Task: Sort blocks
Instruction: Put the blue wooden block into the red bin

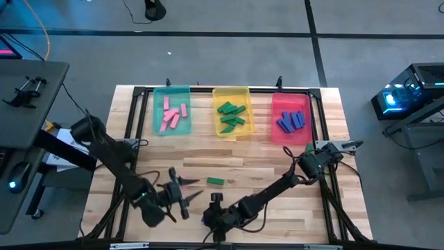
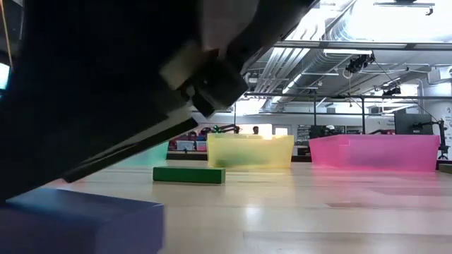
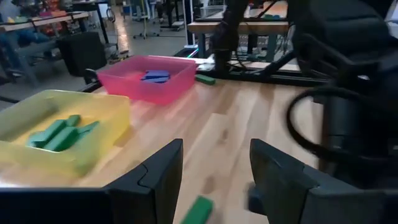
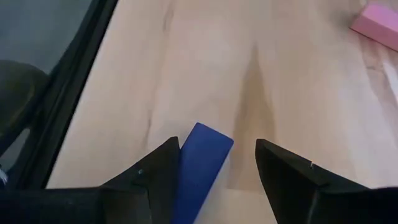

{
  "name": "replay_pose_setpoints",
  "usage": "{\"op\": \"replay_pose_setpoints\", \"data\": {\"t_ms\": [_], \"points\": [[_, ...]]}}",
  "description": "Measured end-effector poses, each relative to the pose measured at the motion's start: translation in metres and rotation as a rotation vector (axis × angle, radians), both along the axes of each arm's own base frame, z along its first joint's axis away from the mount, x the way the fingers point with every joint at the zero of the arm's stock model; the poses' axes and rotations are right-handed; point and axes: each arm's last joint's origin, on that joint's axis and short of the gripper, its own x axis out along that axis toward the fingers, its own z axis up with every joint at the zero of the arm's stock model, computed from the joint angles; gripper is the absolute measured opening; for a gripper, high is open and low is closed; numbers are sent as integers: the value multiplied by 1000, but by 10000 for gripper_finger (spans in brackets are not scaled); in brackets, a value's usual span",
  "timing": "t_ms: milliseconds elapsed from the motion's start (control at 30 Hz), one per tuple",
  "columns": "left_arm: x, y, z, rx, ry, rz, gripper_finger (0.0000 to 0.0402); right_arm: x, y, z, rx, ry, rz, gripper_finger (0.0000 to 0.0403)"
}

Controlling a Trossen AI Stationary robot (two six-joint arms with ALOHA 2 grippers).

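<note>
Wood-slat table [image 1: 229, 161] in a workshop w/ grey floor. High view: three trays along the far edge – teal tray [image 1: 171, 110] w/ pink blocks [image 1: 174, 115], yellow tray [image 1: 232, 111] w/ green blocks [image 1: 232, 114], red tray [image 1: 291, 117] w/ blue blocks [image 1: 291, 121]. One green block [image 1: 214, 181] lies loose mid-table. Left gripper [image 1: 182, 196] sits near the front edge, close to that block; right gripper [image 1: 215, 208] is at the front edge too.

Low view: green block [image 2: 188, 174] flat on the wood in front of the yellow tray [image 2: 249, 151]; a blue block [image 2: 81, 219] close to the lens, arm above it.

Left wrist: fingers [image 3: 151, 180] apart, nothing between them – green block [image 3: 197, 211] on the table below the gap.

Right wrist: fingers [image 4: 153, 172] apart, blue block [image 4: 199, 162] on the table beside one of them, not gripped; a pink block [image 4: 377, 23] farther off.
</note>
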Motion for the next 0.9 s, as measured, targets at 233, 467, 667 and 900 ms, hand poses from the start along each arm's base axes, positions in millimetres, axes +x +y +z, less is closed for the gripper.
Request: {"op": "replay_pose_setpoints", "data": {"t_ms": [233,467,667,900], "points": [[17,-24,-13,5,4,2,172,-7,-5,30,5,-23,-110,198],[18,-25,-14,12,-2,22,172,-15,13,15,75,-30,-195,198],[17,-26,-13,17,-9,30,172,-18,18,-3,89,-28,-287,198],[17,-27,-13,15,-11,31,172,-23,15,-10,35,13,-326,192]]}}
